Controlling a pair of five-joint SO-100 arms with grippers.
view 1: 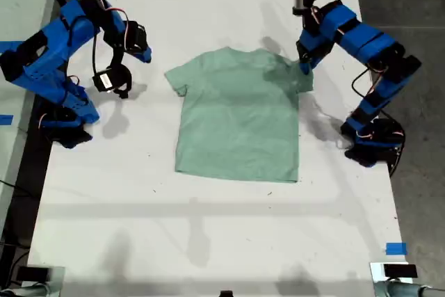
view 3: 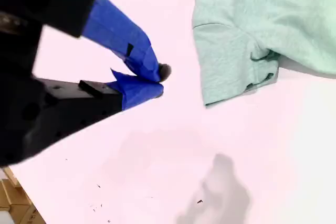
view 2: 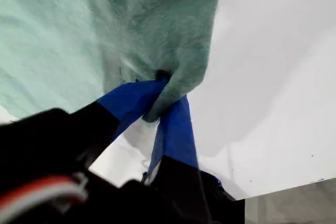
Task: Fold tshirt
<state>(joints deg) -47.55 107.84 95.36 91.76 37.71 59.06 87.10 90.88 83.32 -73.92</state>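
Exterior view: one tshirt (view 1: 238, 119) lies flat on one white table (view 1: 208, 241) between two arms. My first gripper (view 2: 160, 103) is clamped on a sleeve (fabric bunched); my second gripper (view 3: 157, 80), fingers together, holds nothing

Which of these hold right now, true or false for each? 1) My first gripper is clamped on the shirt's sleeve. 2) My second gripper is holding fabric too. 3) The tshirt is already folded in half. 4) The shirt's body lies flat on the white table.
1) True: my first gripper is shut on a bunched sleeve of the tshirt, at the exterior view's right.
2) False: my second gripper is shut on nothing, on the bare table beside the other sleeve.
3) False: it is spread out, both sleeves showing.
4) True: only the pinched sleeve is bunched up.
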